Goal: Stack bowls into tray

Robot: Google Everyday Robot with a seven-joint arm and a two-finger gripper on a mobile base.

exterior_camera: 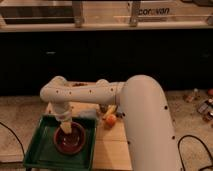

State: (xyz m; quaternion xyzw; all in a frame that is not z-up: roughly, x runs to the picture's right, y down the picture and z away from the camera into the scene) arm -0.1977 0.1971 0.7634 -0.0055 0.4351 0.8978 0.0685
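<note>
The white arm (125,100) is reaching across the wooden table (112,147) from the right, bending down at its elbow toward the lower left of the view. The gripper (65,127) is hanging at the arm's end, directly over the bowl (70,138), at about the 11 o'clock part of the bowl's rim. It may be touching or gripping that rim, but the fingers blend with the bowl, so I cannot tell whether the pincer is wide, narrow or closed on anything.

The dark reddish-brown bowl is sitting inside the green tray (37,157), roughly in the tray's middle, leaning toward its right half. The tray is lying at the table's left end, at 7 o'clock in the view.

A small orange fruit (110,120) is resting on the table at the bowl's 2 o'clock, just outside the tray's right wall, close beside the arm.
</note>
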